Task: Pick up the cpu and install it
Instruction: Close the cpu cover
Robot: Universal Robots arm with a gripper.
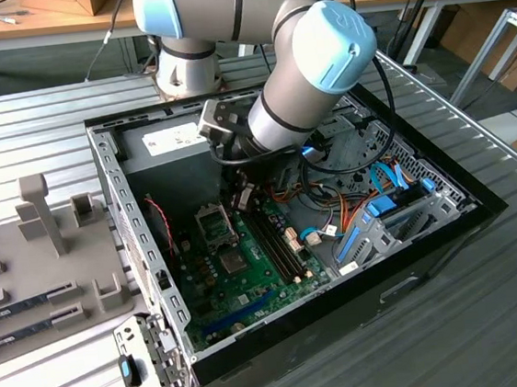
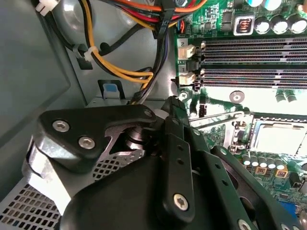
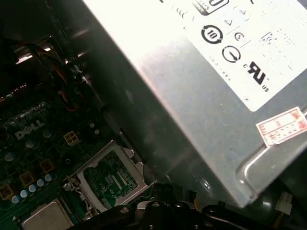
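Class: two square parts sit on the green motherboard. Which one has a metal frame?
The metal-framed square socket, nearer the grey power-supply box; the small dark square chip has none.

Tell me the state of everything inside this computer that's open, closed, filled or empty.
computer case: on its side, side panel off, open.
socket load plate: flipped open.
cpu: apparently lying in the socket, uncovered.
memory slots: empty.
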